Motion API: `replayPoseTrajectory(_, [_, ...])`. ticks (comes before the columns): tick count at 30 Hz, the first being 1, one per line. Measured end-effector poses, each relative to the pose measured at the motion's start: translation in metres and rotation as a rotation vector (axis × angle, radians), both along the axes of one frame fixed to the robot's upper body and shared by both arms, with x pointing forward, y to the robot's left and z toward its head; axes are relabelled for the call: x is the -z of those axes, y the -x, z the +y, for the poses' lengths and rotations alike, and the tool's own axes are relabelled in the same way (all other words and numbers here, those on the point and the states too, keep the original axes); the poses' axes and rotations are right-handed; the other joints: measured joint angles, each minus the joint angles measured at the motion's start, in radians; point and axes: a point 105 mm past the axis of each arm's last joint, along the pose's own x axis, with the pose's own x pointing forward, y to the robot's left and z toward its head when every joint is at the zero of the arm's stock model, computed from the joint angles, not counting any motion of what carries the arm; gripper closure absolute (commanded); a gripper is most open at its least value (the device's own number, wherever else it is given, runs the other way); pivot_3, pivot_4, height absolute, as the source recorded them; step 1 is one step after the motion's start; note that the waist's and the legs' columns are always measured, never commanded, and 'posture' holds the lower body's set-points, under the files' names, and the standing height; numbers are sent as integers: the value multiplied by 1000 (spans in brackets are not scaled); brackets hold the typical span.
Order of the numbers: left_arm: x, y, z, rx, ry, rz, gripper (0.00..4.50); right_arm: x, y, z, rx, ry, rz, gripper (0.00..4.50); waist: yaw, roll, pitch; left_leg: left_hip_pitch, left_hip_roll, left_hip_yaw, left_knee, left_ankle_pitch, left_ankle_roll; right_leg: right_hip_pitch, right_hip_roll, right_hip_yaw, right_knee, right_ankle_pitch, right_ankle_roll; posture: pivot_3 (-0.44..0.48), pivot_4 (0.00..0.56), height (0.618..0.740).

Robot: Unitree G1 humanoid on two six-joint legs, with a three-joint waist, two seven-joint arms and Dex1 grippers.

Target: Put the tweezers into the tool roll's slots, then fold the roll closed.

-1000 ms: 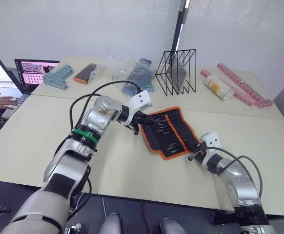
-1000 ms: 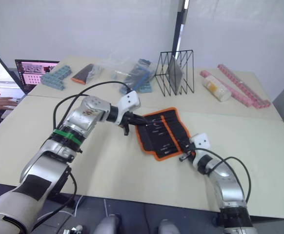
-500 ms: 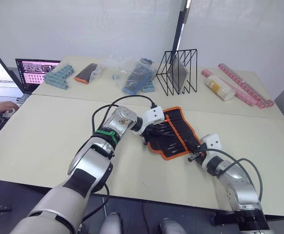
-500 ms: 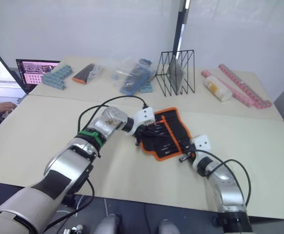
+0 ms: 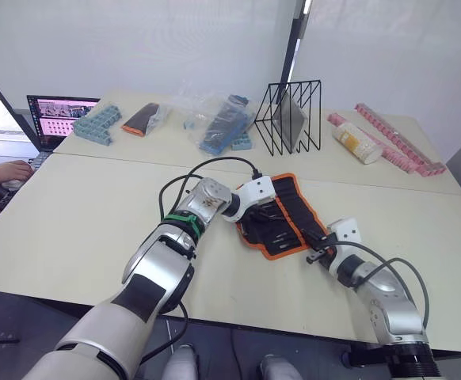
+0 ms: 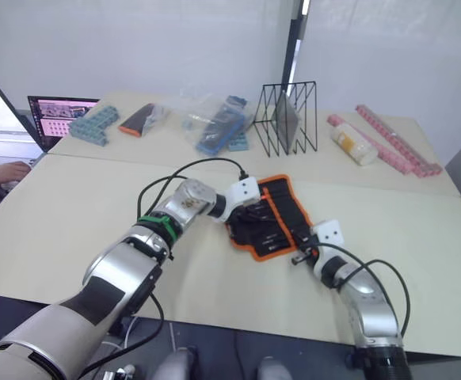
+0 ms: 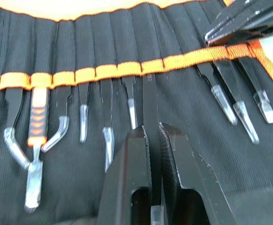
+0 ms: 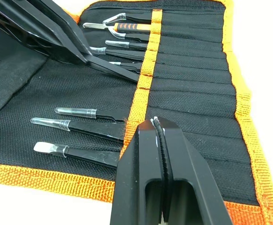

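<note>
Tool roll [image 5: 282, 215] lies open; left gripper [image 7: 151, 136] clamps one tweezer [image 7: 149, 101] at a slot, right gripper [image 8: 158, 125] closed on roll's edge; wire rack [image 5: 287, 116] behind.

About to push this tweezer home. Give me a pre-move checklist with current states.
1. Left gripper shut on the tweezer: ok.
2. Tweezer's blunt end lined up under the orange band into a slot: ok.
3. Right gripper shut, pressing the tool roll near its edge: ok.
4. Neighbouring tweezers seated in their slots: ok.
5. Tweezer fully seated: not ok, most of it lies outside the slot.
6. Roll folded: not ok, lying open.
</note>
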Motion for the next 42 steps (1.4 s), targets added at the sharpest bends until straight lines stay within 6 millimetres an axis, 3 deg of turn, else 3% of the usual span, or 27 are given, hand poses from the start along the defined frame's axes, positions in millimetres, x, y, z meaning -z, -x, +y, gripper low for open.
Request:
replayPoseTrajectory(11, [7, 4, -26, -21, 56, -55, 4481, -1, -2, 6, 7, 30, -3, 4500, -7, 0, 0, 2, 0, 0, 0, 0, 0, 0, 0, 0, 3, 0, 0, 0, 150, 734])
replayPoseTrajectory(28, [12, 3, -36, -41, 26, -127, 4481, -3, -1, 11, 12, 28, 4, 4500, -9, 0, 0, 2, 0, 0, 0, 0, 0, 0, 0, 0, 3, 0, 0, 0, 150, 734])
replayPoseTrajectory(30, [12, 3, -35, -51, 29, -118, 3609, -3, -1, 11, 11, 27, 5, 4500, -9, 0, 0, 2, 0, 0, 0, 0, 0, 0, 0, 0, 4, 0, 0, 0, 150, 734])
replayPoseTrajectory(38, [9, 1, -25, -69, 48, -22, 1033, -3, -2, 16, -4, 19, 6, 4500, -21, 0, 0, 2, 0, 0, 0, 0, 0, 0, 0, 0, 4, 0, 0, 0, 150, 734])
replayPoseTrajectory(41, [2, -2, -14, -77, 59, 32, 140, -3, -3, 19, -17, 20, 8, 4500, -30, 1, 0, 3, 0, 0, 0, 0, 0, 0, 0, 0, 5, 0, 0, 0, 150, 734])
replayPoseTrajectory(42, [-1, -4, -5, -92, 74, 64, 37, -3, -3, 20, -22, 20, 8, 4500, -34, 1, 0, 3, 0, 0, 0, 0, 0, 0, 1, 0, 5, 0, 0, 0, 150, 734])
